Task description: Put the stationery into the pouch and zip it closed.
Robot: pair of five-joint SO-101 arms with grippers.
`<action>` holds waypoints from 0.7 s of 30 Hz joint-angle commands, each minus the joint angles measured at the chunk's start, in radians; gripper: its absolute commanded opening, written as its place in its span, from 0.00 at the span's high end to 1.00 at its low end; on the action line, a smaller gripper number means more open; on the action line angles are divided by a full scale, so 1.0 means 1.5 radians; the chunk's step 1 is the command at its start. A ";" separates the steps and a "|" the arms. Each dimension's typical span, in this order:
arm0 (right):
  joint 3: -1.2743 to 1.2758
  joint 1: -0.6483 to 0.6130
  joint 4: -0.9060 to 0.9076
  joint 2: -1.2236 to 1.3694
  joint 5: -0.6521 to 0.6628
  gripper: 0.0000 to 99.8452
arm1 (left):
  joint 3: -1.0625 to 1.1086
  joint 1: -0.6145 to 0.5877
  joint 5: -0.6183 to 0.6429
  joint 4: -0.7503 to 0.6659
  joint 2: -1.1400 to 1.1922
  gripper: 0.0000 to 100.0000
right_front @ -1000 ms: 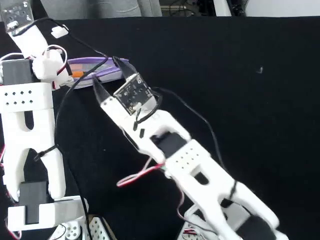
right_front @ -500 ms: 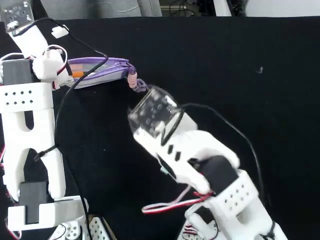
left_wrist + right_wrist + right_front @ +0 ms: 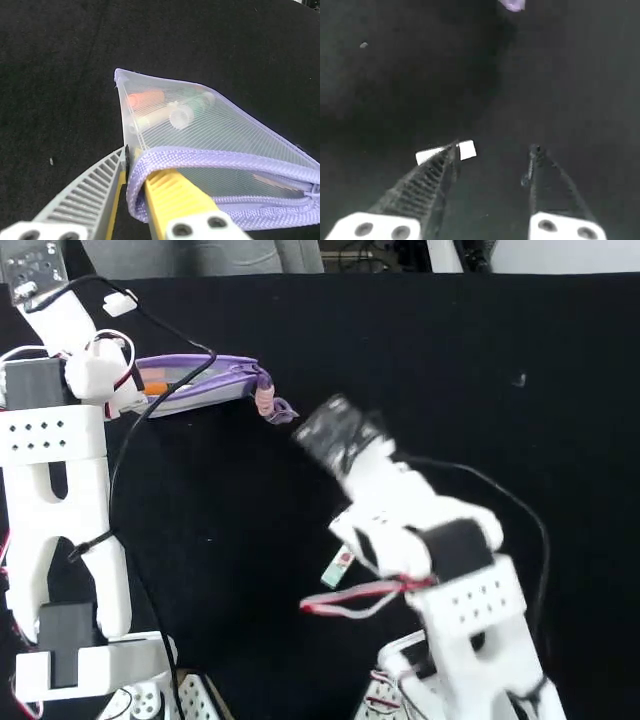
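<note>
Zipping step, not done yet. Pinching one end of the pouch [image 3: 215, 135] with the left gripper [image 3: 136, 166], at the table's [image 3: 450, 350] far side. Right gripper [image 3: 492, 152] partly open, empty, well apart. Next: right gripper down to grasp the small block on the table.

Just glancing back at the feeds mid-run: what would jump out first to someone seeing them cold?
First, the purple mesh pouch, toward the table's far left in the high view, with coloured stationery visible through it. The left gripper has its jaws clamped on the pouch's zipper edge. Next comes the right gripper, jaws open over the black table by a small white and green block, well apart from the pouch.
</note>
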 commanded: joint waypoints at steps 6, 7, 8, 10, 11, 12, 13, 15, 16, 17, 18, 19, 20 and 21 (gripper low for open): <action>-0.033 0.026 0.000 0.150 -0.308 0.79 | -0.012 -0.003 0.001 -0.013 -0.017 0.97; -0.032 0.026 0.000 0.167 -0.322 0.79 | -0.010 -0.003 0.001 -0.018 -0.017 0.97; -0.032 0.026 0.000 0.185 -0.332 0.79 | -0.006 -0.003 0.001 -0.024 -0.017 0.97; -0.031 0.026 0.006 0.226 -0.360 0.79 | 0.003 -0.003 0.001 -0.034 -0.017 0.97; -0.030 0.026 0.008 0.247 -0.375 0.79 | 0.006 -0.003 0.001 -0.038 -0.017 0.97; -0.028 0.026 0.015 0.270 -0.389 0.79 | 0.009 -0.003 0.001 -0.042 -0.017 0.97; -0.028 0.026 0.023 0.293 -0.401 0.79 | 0.012 -0.003 0.001 -0.045 -0.017 0.97; -0.028 0.013 0.040 0.342 -0.411 0.79 | 0.012 -0.003 0.001 -0.045 -0.017 0.97; -0.028 0.004 0.049 0.367 -0.410 0.79 | 0.012 -0.003 0.001 -0.045 -0.017 0.97; -0.028 -0.010 0.058 0.392 -0.411 0.79 | 0.012 -0.003 0.001 -0.045 -0.017 0.97; -0.029 -0.024 0.061 0.416 -0.412 0.79 | 0.012 -0.003 0.001 -0.045 -0.017 0.97; -0.030 -0.036 0.061 0.435 -0.412 0.79 | 0.012 -0.003 0.001 -0.045 -0.017 0.97; -0.034 -0.049 0.057 0.456 -0.412 0.79 | 0.012 -0.002 0.001 -0.045 -0.017 0.97; -0.042 -0.059 0.052 0.475 -0.412 0.79 | 0.012 -0.002 0.001 -0.045 -0.017 0.97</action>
